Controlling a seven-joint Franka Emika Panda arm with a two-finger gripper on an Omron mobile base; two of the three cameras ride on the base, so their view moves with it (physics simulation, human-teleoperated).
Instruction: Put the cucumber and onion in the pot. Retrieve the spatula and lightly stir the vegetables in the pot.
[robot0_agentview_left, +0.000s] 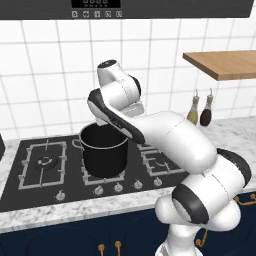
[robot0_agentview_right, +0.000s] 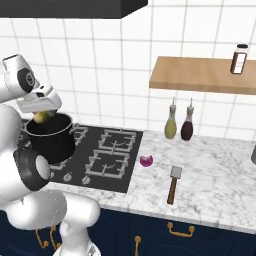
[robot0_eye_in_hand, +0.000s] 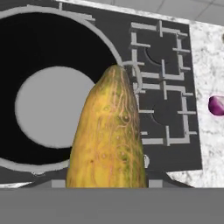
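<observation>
- My end effector (robot0_agentview_right: 42, 113) hangs over the open mouth of the pot (robot0_agentview_right: 51, 139), right above its rim, and it is clenched around the cucumber (robot0_eye_in_hand: 108, 140).
- In the hand view the cucumber, yellow-green with a mottled skin, runs up from between my fingertips, its tip lying over the right part of the pot rim.
- In the right base view a bit of that yellow-green shows just beneath my end effector, at the level of the pot's silvery rim; I cannot tell whether it touches the rim.
- The pot (robot0_agentview_left: 104, 149) is tall and black, with small side handles, and stands on a burner in the middle of the hob (robot0_agentview_left: 42, 165). Seen from above in the hand view, its inside (robot0_eye_in_hand: 52, 65) is black with a pale grey round floor, and nothing lies in it.
- The onion (robot0_agentview_right: 146, 161), small and purple, lies on the marble desk (robot0_agentview_right: 215, 175) just right of the hob's right edge, well apart from the pot and from my end effector. In the hand view it shows at the right edge (robot0_eye_in_hand: 216, 105), beyond the two right-hand burners.
- The spatula (robot0_agentview_right: 173, 184) lies farther right on the desk, its dark wooden handle pointing toward the near edge and its grey blade toward the wall.
- Two bottles (robot0_agentview_right: 179, 122), one olive-coloured and one dark, stand side by side against the tiled wall, far behind the onion and spatula.
- A wooden shelf (robot0_agentview_right: 200, 75) hangs above them on the wall, carrying a small dark jar (robot0_agentview_right: 239, 59) near its right end.
</observation>
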